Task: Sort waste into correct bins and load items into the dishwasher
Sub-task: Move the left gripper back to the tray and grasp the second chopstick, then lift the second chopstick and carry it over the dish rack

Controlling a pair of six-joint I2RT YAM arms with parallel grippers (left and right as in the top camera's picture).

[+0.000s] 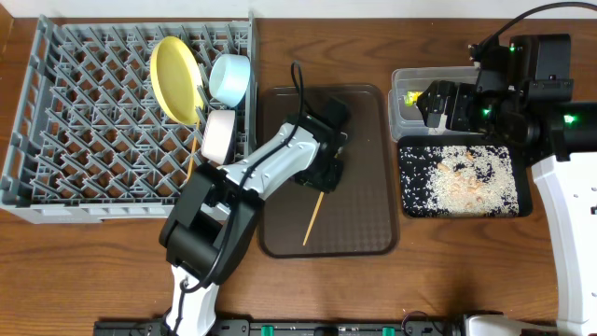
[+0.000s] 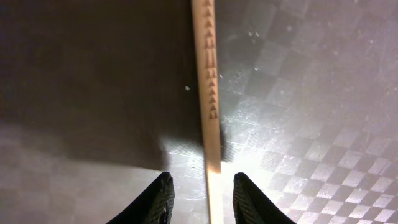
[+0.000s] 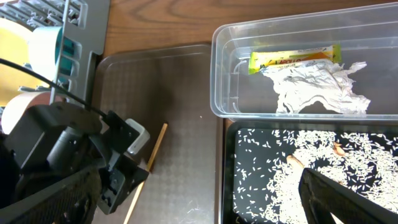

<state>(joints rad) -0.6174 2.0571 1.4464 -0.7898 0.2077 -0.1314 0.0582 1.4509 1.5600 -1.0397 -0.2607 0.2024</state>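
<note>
left gripper (image 2: 202,186) jaws narrowly parted astride chopstick (image 2: 208,93), not clamped | chopstick flat on brown tray (image 1: 364,224), running toward 7 o'clock | risk: thin stick rolls or pivots on closing, slips at lift | right gripper (image 1: 434,105) over clear tub (image 1: 399,121), fully open

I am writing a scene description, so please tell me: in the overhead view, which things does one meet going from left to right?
Yellow plate → blue bowl → chopstick → black tray. The white bowl and the clear tub overlap these, so I leave them out.
</note>
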